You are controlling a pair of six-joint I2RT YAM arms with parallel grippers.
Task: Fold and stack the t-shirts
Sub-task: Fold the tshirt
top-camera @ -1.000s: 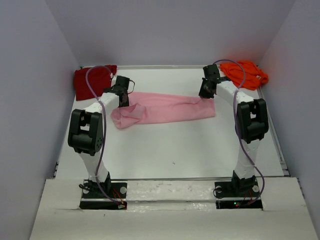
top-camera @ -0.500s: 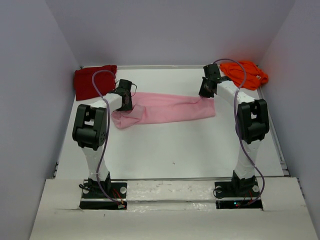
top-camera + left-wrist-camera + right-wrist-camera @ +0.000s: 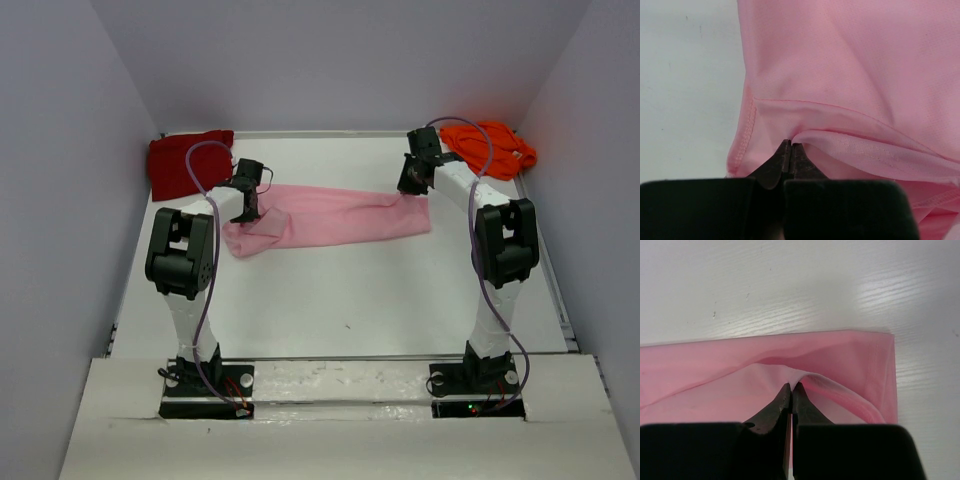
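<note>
The light pink t-shirt (image 3: 340,216) lies as a long folded band across the far middle of the table. My left gripper (image 3: 250,210) is shut on its left end; in the left wrist view the fingertips (image 3: 790,146) pinch a fold of pink cloth (image 3: 855,75). Over at the band's right end, my right gripper (image 3: 410,188) is shut on the cloth too, its tips (image 3: 791,387) pinching a raised fold of the pink t-shirt (image 3: 715,370). The dark red t-shirt (image 3: 183,163) lies at the far left corner. A bright orange t-shirt (image 3: 495,147) sits bunched at the far right corner.
White table (image 3: 350,300) enclosed by pale walls on three sides. Both arm bases (image 3: 205,385) (image 3: 478,380) are bolted at the near edge. Purple cables loop over each arm.
My left gripper has come down onto the pink t-shirt's left end and closed on it. The right gripper has kept its grip and place.
</note>
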